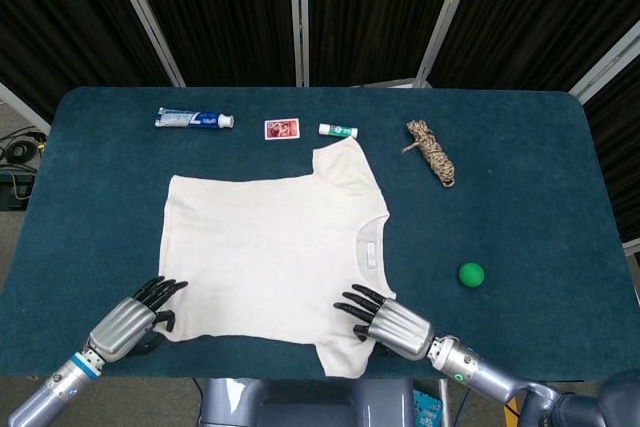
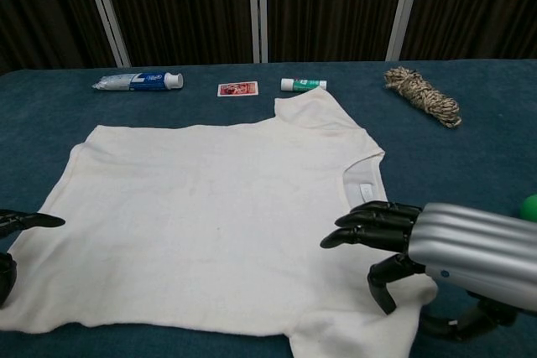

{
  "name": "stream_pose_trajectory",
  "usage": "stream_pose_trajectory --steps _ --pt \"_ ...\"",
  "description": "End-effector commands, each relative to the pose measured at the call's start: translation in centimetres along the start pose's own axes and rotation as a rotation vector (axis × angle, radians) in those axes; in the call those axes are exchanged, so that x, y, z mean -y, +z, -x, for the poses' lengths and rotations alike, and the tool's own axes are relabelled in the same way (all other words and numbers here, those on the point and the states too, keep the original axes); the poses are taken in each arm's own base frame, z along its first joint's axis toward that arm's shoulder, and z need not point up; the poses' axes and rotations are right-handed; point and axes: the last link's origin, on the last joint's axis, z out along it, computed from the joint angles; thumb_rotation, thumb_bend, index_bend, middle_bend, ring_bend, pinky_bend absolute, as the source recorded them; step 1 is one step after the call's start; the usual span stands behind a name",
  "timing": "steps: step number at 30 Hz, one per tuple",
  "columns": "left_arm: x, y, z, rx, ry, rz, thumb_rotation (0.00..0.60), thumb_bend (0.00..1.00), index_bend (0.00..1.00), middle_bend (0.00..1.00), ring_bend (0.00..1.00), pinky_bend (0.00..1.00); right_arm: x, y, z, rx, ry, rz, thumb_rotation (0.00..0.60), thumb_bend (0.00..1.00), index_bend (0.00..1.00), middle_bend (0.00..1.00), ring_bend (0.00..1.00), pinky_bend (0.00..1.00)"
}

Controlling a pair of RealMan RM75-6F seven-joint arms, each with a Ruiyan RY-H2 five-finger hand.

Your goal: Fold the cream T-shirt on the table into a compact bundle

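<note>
The cream T-shirt lies flat and smooth at the middle of the frame on the dark blue, felt-like table, collar toward the right, hem toward the left. At lower right, the right hand, ribbed silver with black fingers, sits over the near sleeve, fingers slightly curled and parted, holding the cloth. At lower left, the left hand rests at the shirt's near hem corner; its fingers are partly closed, and whether they pinch the cloth cannot be told.

Along the upper edge lie a toothpaste tube, a small card, a slim stick and a braided rope bundle. A round green ball sits on bare cloth at right.
</note>
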Motion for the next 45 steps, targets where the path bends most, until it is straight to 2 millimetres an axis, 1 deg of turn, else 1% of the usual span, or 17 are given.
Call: stream_pose_trajectory --steps 1,5,11,19,23,26,33,41,45 --pt "-0.5 -0.6 -0.4 0.003 -0.026 0.021 0.6 0.57 0.82 0.0 0.0 0.0 0.2 -0.3 -0.5 0.015 0.041 -0.009 0.6 0.42 0.72 0.08 0.0 0.0" --pt "-0.9 -1.2 -0.9 0.015 -0.039 0.039 0.6 0.57 0.82 0.0 0.0 0.0 0.4 -0.6 -1.2 0.029 0.088 -0.015 0.6 0.42 0.73 0.09 0.0 0.0" --pt "-1.5 -1.9 -1.4 0.074 -0.057 0.038 0.6 0.57 0.82 0.0 0.0 0.0 0.9 -1.1 -2.0 0.044 0.09 -0.042 0.6 0.42 0.73 0.1 0.0 0.0" --pt "-2.4 -3.1 -2.1 0.114 -0.061 0.057 0.6 0.57 0.83 0.0 0.0 0.0 1.9 -2.7 -2.7 0.063 0.091 -0.088 0.6 0.42 0.73 0.1 0.0 0.0" --pt "-2.9 -4.3 -2.4 0.144 -0.043 0.058 0.6 0.57 0.83 0.0 0.0 0.0 2.7 -3.6 -3.2 0.077 0.117 -0.104 0.6 0.42 0.73 0.1 0.0 0.0" --pt "-3.4 -4.8 -2.5 0.178 -0.051 0.05 0.6 0.57 0.83 0.0 0.0 0.0 3.2 -4.2 -3.3 0.097 0.115 -0.12 0.6 0.42 0.73 0.1 0.0 0.0" --pt "-3.9 -5.7 -2.7 0.238 -0.06 0.046 0.6 0.57 0.83 0.0 0.0 0.0 4.0 -5.0 -3.2 0.12 0.116 -0.142 0.6 0.42 0.73 0.1 0.0 0.0" --pt "-4.1 -6.1 -2.8 0.275 -0.086 0.042 0.6 0.57 0.83 0.0 0.0 0.0 4.6 -5.4 -2.9 0.137 0.12 -0.158 0.6 0.42 0.73 0.1 0.0 0.0" --pt "-3.8 -5.4 -3.6 0.258 -0.12 0.023 0.6 0.57 0.83 0.0 0.0 0.0 4.1 -5.0 -2.9 0.133 0.114 -0.135 0.6 0.42 0.73 0.1 0.0 0.0"
